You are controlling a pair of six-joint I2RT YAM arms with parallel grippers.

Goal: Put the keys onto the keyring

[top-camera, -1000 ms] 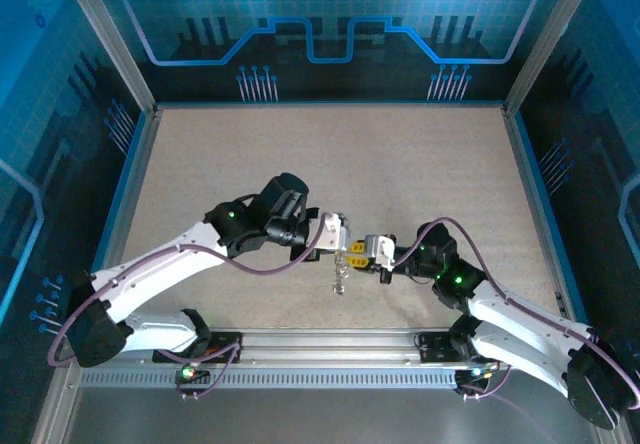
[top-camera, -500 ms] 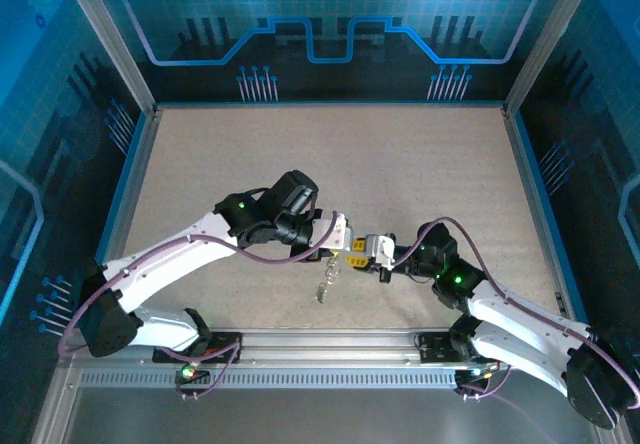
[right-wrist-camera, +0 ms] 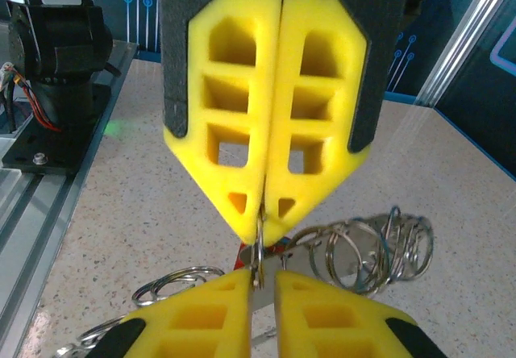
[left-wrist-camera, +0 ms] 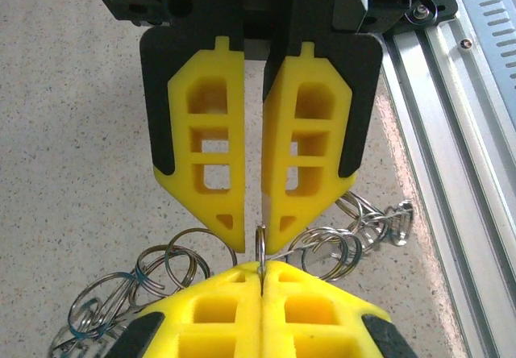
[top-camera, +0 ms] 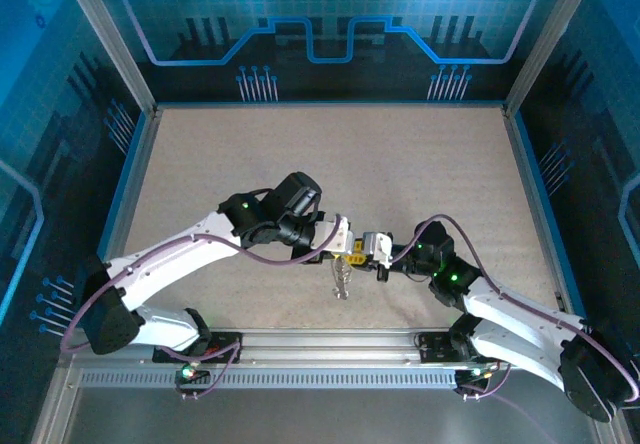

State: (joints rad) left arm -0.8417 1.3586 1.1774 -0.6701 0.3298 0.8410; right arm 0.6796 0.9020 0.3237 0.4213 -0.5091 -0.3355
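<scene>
Over the near middle of the table my left gripper (top-camera: pixel 343 247) and right gripper (top-camera: pixel 362 251) meet tip to tip. The keyring (top-camera: pixel 342 279), a floppy string of linked silvery rings, dangles below them. In the left wrist view my left gripper (left-wrist-camera: pixel 262 268) is shut on one upright ring (left-wrist-camera: pixel 261 245); the right gripper's fingertips (left-wrist-camera: pixel 278 227) press in from above. In the right wrist view my right gripper (right-wrist-camera: pixel 264 277) shows a narrow gap with a grey blade in it. The key's red head (right-wrist-camera: pixel 244 251) sits just behind the pinched ring (right-wrist-camera: pixel 256 258), under the left gripper (right-wrist-camera: pixel 262 229).
Loose loops of the ring chain spread to both sides of the fingers (left-wrist-camera: pixel 173 265) (right-wrist-camera: pixel 333 258). A slotted aluminium rail (top-camera: pixel 320 349) runs along the near edge, close to the grippers (left-wrist-camera: pixel 451 132). Blue panel walls (top-camera: pixel 120 124) enclose the beige table (top-camera: pixel 330 164).
My left gripper has turned slightly, its tips still meeting the right gripper's. The dangling chain swung left and has come back under the tips. The right jaws narrowed slightly.
</scene>
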